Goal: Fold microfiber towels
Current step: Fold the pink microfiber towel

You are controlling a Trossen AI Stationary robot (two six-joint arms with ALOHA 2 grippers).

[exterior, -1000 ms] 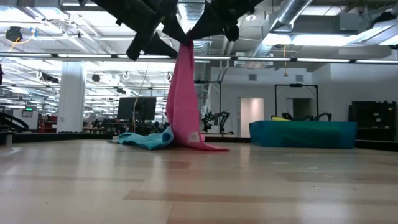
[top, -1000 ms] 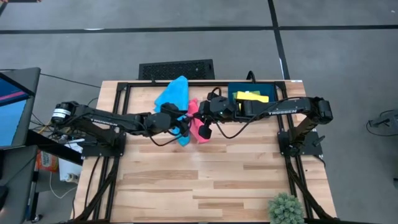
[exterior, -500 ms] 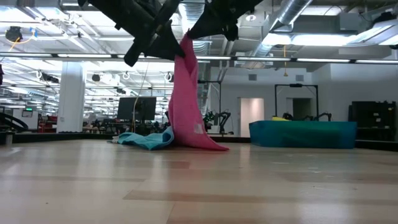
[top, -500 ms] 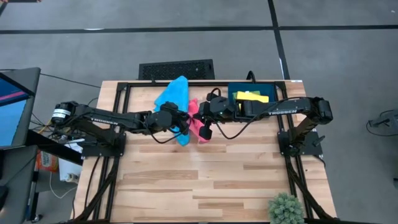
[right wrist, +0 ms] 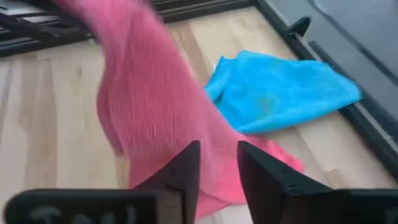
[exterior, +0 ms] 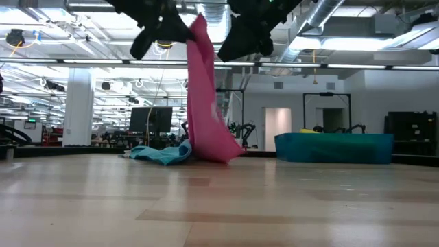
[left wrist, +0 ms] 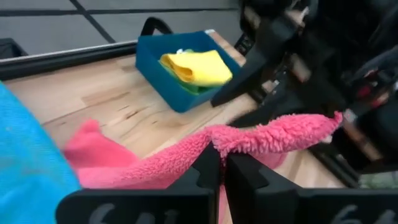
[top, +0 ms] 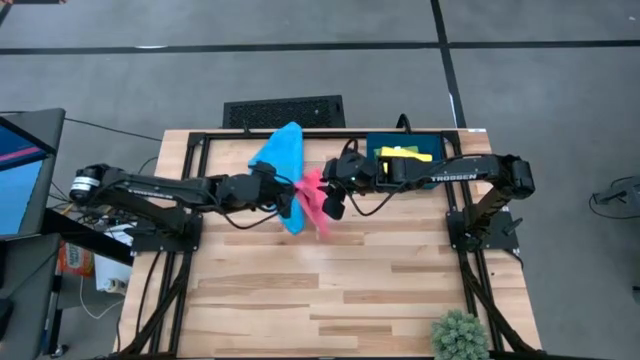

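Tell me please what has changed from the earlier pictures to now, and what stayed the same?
The pink towel passed from one gripper to the other. The left gripper closed on its top edge and now holds it up, while the right gripper let go, opened and drew away. The towel's lower end swung a little. The blue towel, the tray and the yellow towel stayed in place.

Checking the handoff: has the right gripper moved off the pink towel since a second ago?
Yes. In the low view the right gripper now hangs apart from the pink towel, shifted toward the blue tray. The left gripper holds the towel's top.
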